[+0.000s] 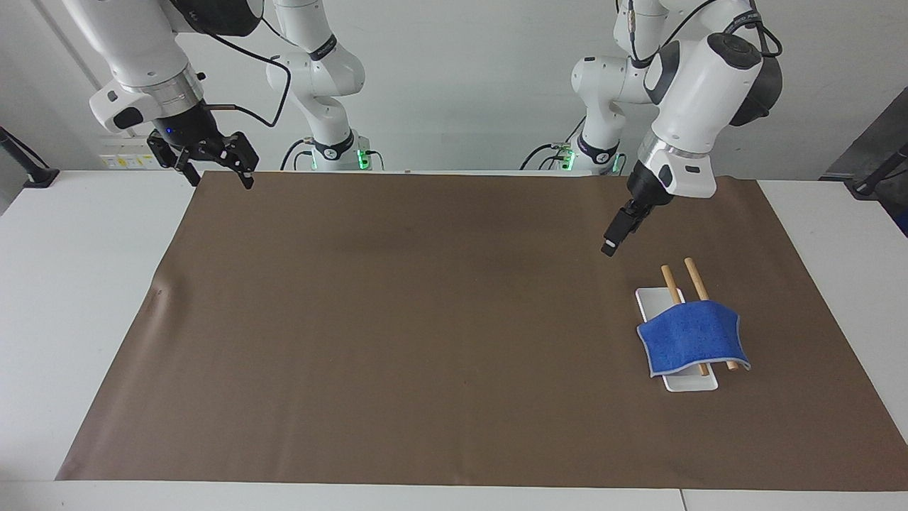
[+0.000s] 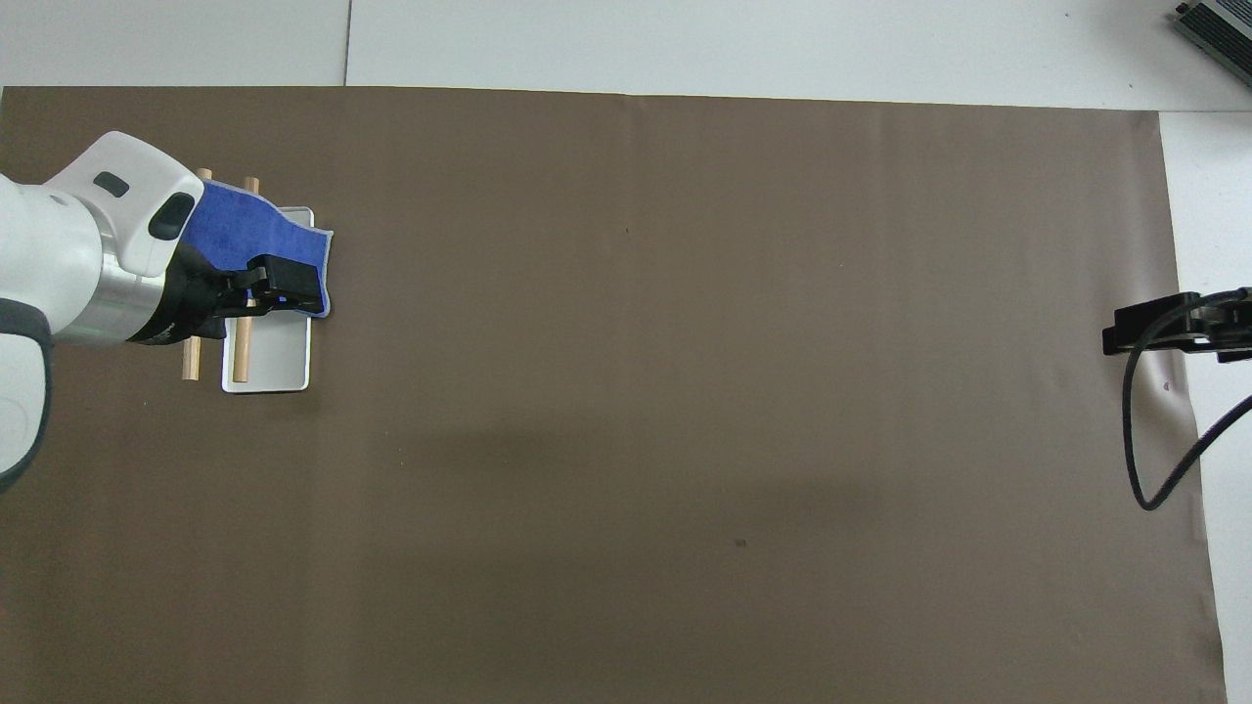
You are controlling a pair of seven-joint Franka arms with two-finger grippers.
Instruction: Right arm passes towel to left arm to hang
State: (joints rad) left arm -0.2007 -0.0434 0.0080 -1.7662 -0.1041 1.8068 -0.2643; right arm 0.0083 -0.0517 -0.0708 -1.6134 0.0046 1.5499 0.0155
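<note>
The blue towel (image 1: 691,337) lies draped over the two wooden rods (image 1: 696,278) of the white-based rack (image 1: 687,383), toward the left arm's end of the table. It also shows in the overhead view (image 2: 256,240). My left gripper (image 1: 611,243) hangs in the air over the brown mat, clear of the towel and the rack and holding nothing. In the overhead view my left gripper (image 2: 286,282) covers the towel's edge. My right gripper (image 1: 216,176) is open and empty, and waits over the mat's edge at the right arm's end.
A brown mat (image 1: 425,319) covers most of the white table (image 1: 78,284). A black cable (image 2: 1140,460) runs from the right arm's wrist. A dark device sits at the table's corner (image 2: 1218,24).
</note>
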